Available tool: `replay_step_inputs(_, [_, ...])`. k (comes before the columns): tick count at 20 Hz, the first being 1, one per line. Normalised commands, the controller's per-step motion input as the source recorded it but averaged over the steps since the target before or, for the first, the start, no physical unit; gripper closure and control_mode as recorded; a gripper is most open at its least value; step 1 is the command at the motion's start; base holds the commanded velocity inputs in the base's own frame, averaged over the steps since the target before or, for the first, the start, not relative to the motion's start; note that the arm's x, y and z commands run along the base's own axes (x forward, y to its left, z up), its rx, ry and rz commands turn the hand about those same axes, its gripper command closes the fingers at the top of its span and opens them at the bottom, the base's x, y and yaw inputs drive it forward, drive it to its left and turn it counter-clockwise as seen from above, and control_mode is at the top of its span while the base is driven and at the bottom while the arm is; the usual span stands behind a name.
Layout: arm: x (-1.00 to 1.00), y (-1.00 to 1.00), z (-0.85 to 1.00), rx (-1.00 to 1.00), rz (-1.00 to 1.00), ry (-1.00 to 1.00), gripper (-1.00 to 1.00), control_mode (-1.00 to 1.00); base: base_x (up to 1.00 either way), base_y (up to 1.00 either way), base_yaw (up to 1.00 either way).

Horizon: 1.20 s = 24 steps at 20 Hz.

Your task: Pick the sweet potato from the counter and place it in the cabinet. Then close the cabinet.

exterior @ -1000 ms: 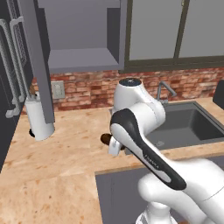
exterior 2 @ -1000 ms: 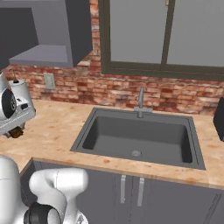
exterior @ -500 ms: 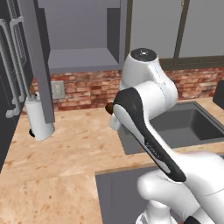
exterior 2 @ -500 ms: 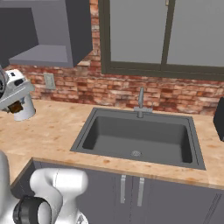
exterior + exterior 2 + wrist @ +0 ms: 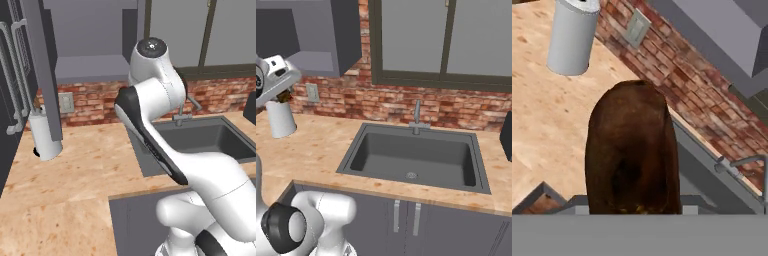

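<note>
Brown and knobbly, the sweet potato (image 5: pixel 632 150) sits clenched in the jaws, lifted off the table (image 5: pixel 85 170) – just below the open cabinet (image 5: pixel 90 70). It could slip loose, or knock the shelf edge – if raised carelessly.

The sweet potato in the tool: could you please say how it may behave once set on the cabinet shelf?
The sweet potato looks rounded and oblong, so it may roll if released on its side. Its solid, lumpy look suggests it is stiff, not fragile. The tool holds it above the counter.
</note>
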Motion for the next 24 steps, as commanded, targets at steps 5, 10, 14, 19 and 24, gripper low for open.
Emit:
replay_step_inputs(5, [0.49,-0.02,0.29,0.06,0.00,-0.31,1.00,-1.00,0.00,0.00,0.00])
replay_step_inputs(10, [0.16,-0.07,0.47,0.08,0.00,-0.22,1.00,-1.00,0.00,0.00,0.00])
replay_step_inputs(14, [0.00,-0.05,0.85,0.09,-0.03,-0.08,1.00,-1.00,0.00,0.00,0.00])
replay_step_inputs(19, [0.58,0.02,0.24,0.14,0.00,0.01,1.00,-1.00,0.00,0.00,0.00])
replay_step_inputs(24, [0.98,0.01,-0.02,0.18,-0.03,0.01,1.00,-1.00,0.00,0.00,0.00])
